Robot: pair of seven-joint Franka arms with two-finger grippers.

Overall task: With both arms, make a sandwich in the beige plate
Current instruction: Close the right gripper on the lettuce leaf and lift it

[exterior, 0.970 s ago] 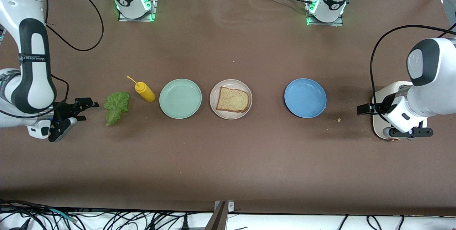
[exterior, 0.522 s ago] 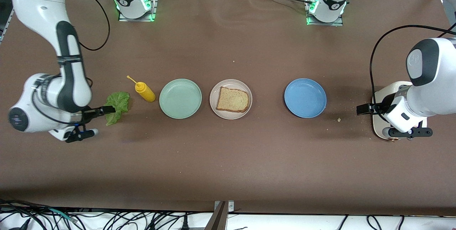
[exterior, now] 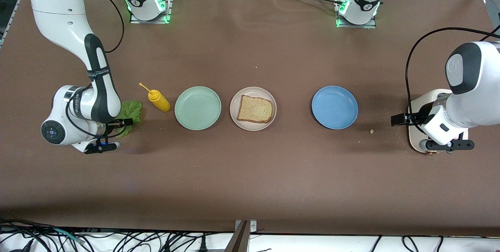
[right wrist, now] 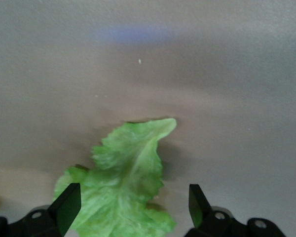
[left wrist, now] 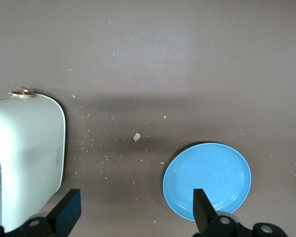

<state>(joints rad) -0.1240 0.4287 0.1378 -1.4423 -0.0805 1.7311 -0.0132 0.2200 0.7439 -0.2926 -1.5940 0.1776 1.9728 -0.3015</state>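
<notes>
Brown tabletop (exterior: 250, 174) carrying a row of dishes. Right hand (right wrist: 130, 207) spread wide, low over the lettuce leaf (right wrist: 126, 182), nothing gripped. Left hand (left wrist: 135, 210) spread wide, empty, waiting above the white toaster (left wrist: 24, 158) and blue plate (exterior: 334, 107). Green plate (exterior: 197, 108) beside beige plate (exterior: 234, 117), one bread slice (exterior: 254, 109) on it. Yellow bottle (exterior: 158, 99) between leaf and green plate.

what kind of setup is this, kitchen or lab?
Most likely a robotics lab bench staged as a kitchen: two arm bases bolted to the brown table, loose cables along its edge, and sandwich props set in a row: lettuce leaf, bread slice on the beige plate.
</notes>
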